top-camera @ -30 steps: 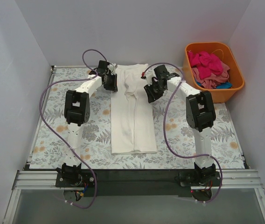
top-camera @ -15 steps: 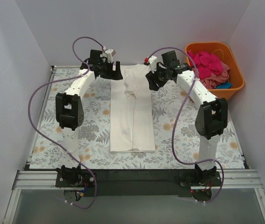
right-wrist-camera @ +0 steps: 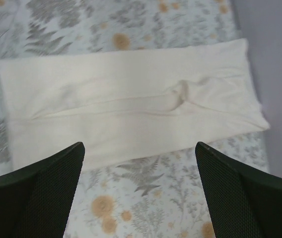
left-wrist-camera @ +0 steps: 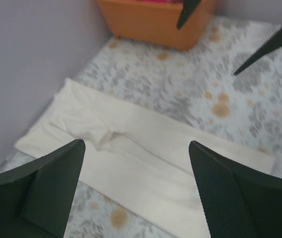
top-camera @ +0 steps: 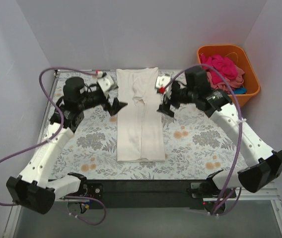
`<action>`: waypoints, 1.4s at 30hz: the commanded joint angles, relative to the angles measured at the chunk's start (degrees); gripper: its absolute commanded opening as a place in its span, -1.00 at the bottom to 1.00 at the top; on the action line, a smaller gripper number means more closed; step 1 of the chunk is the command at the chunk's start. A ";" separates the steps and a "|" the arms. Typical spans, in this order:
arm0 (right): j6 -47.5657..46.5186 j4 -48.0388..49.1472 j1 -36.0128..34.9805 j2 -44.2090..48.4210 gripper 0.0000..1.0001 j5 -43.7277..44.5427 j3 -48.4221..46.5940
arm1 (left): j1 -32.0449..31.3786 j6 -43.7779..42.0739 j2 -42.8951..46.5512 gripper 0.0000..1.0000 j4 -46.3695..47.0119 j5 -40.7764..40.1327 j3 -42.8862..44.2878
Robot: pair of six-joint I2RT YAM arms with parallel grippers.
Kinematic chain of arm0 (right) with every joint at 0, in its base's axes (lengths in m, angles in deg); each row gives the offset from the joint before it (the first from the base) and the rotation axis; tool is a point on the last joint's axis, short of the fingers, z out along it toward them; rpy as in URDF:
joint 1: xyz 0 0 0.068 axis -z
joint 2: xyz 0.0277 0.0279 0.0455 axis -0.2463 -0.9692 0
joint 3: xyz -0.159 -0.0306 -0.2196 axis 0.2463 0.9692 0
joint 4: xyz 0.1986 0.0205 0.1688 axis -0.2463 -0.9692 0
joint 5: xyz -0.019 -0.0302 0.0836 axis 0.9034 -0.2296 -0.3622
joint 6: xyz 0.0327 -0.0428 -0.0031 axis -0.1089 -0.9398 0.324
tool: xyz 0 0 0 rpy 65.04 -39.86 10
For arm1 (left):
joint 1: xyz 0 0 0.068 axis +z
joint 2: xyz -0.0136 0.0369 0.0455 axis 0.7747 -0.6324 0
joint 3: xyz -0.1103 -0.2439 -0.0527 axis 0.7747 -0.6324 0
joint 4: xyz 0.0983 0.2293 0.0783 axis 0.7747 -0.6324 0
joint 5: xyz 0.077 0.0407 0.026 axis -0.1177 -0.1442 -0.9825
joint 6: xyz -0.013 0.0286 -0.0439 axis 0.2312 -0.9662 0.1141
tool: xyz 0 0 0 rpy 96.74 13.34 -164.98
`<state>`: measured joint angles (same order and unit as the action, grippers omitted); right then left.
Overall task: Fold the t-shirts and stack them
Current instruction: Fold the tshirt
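Observation:
A white t-shirt (top-camera: 140, 116) lies folded into a long narrow strip down the middle of the floral table, its sleeves tucked in; it also shows in the left wrist view (left-wrist-camera: 146, 163) and the right wrist view (right-wrist-camera: 131, 111). My left gripper (top-camera: 116, 105) hovers open just left of the strip with nothing between its fingers. My right gripper (top-camera: 165, 106) hovers open just right of it, also empty. More t-shirts (top-camera: 223, 72), magenta, pink and blue, lie heaped in the tub.
The orange plastic tub (top-camera: 240, 99) stands at the back right corner, also seen from the left wrist (left-wrist-camera: 151, 25). Grey walls close in the table on the left, back and right. The floral cloth (top-camera: 205, 144) covers the table.
Both grippers let go of the shirt's far end and opened wide. Both arms pulled back toward the near side and now flank the strip's upper half.

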<state>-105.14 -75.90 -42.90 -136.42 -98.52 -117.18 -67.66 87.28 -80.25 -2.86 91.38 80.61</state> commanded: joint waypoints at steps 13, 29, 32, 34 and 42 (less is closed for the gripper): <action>-6.77 8.20 -23.12 6.85 0.25 8.47 42.46 | -17.30 -15.80 21.97 0.23 -2.84 -3.05 -48.25; -8.09 17.01 -24.79 -0.45 0.03 11.81 50.56 | -21.17 -20.98 13.01 0.05 5.78 -8.68 -54.42; -7.65 17.09 -24.79 -1.69 -0.02 12.34 51.09 | -21.35 -22.29 10.46 0.04 5.96 -9.82 -55.39; -7.04 17.09 -24.79 -2.30 -0.17 12.43 51.61 | -21.44 -23.52 8.71 0.04 6.31 -10.44 -55.91; -5.72 17.53 -24.88 -3.18 -0.72 14.97 53.37 | -21.44 -25.73 2.03 -0.40 5.61 -13.08 -54.69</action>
<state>-111.59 -56.56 -67.43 -137.14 -87.07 -66.48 -88.93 64.22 -74.89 6.12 83.00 26.36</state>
